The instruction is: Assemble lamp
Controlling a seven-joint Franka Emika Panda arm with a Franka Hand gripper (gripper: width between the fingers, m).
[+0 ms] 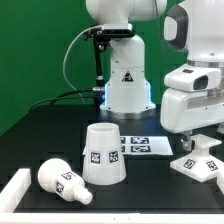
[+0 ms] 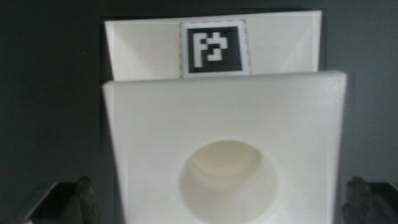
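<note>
The lamp base point(image 1: 203, 166) is a small white part with a square foot and tags, on the black table at the exterior view's right. My gripper point(image 1: 198, 148) hangs straight over it, fingertips just above its foot. In the wrist view the base point(image 2: 222, 120) fills the picture, with a tag on its far part and a round socket hollow near me. My gripper point(image 2: 214, 205) is open, and a dark finger point(image 2: 64, 200) shows on each side of the base with a small gap. The cone shade point(image 1: 105, 155) stands in the middle. The bulb point(image 1: 62, 181) lies on its side at the left.
The marker board point(image 1: 142, 146) lies flat behind the shade, in front of the arm's pedestal point(image 1: 128, 80). A white block point(image 1: 14, 190) sits at the table's front left corner. A black cable loops behind on the left against the green backdrop.
</note>
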